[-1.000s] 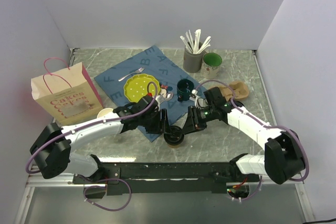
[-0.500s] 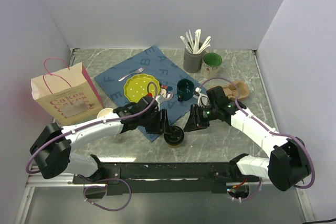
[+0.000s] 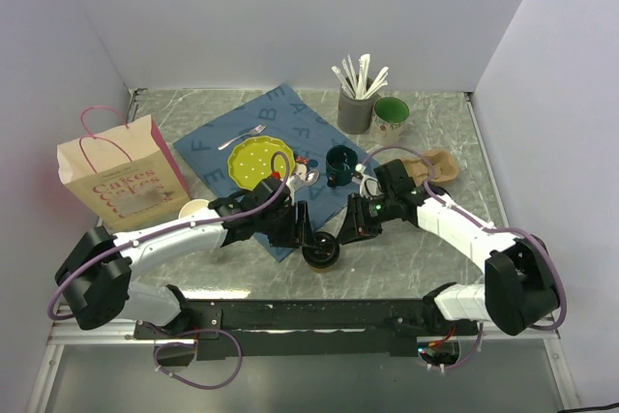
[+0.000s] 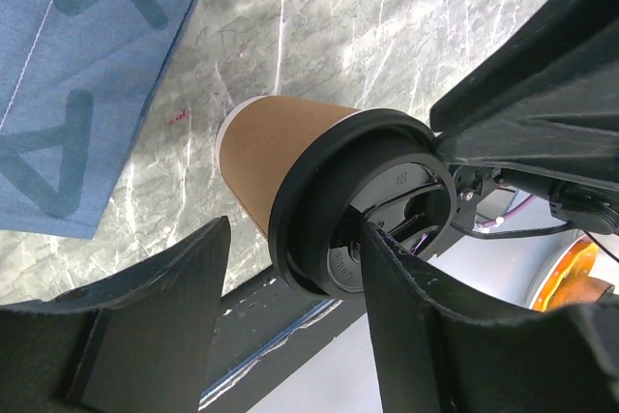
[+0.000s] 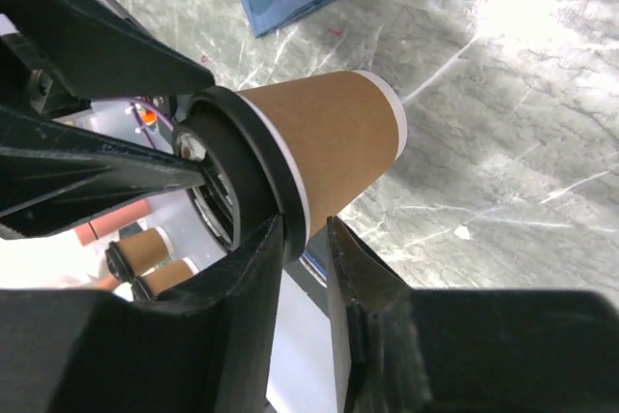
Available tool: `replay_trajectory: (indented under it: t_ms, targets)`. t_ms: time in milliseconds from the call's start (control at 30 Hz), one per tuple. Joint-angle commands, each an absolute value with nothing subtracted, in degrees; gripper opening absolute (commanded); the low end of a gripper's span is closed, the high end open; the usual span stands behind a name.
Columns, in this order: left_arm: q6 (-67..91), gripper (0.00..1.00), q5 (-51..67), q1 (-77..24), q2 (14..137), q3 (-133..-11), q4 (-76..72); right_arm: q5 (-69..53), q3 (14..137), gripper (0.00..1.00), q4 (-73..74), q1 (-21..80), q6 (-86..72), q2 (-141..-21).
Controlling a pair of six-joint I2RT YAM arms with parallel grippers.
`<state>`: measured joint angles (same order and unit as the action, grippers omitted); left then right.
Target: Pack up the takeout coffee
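Right gripper (image 3: 345, 232) had returned to cup (image 3: 320, 253), low centre on table (image 3: 435, 258), fingers (image 5: 232, 336) nearly together at its rim, grip unclear; left gripper (image 3: 306, 235) straddled it apart, so packing not begun.

"Cakes" on paper bag (image 3: 121, 176); letters on blue cloth (image 3: 290, 123)

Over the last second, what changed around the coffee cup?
The right claw backed slightly to the right, away from the coffee cup, then returned to its lid. Nothing was visibly grabbed or released. The cup, the left claw around it, the bag and plate stayed put.
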<state>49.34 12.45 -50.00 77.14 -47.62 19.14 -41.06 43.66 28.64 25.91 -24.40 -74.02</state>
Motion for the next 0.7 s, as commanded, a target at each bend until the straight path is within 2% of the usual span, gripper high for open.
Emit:
replay_trajectory:
  t_ms: [0,400,567,667]
  targets:
    - [50.1,0.61,10.2,-50.0,78.9,-45.4,22.1,-35.7,41.5,0.27,27.3,26.2,-24.0,-74.0]
    - [52.5,0.61,7.6,-50.3,80.7,-43.6,24.5,-29.5,35.6,0.24,24.8,26.2,-23.7,-74.4]
    - [53.0,0.61,6.5,-50.7,81.1,-43.5,25.0,-29.1,37.7,0.23,26.9,26.2,-23.8,-73.1]
    - [53.2,0.61,6.4,-51.0,80.5,-43.4,25.0,-33.0,40.8,0.25,28.5,26.2,-24.1,-71.3]
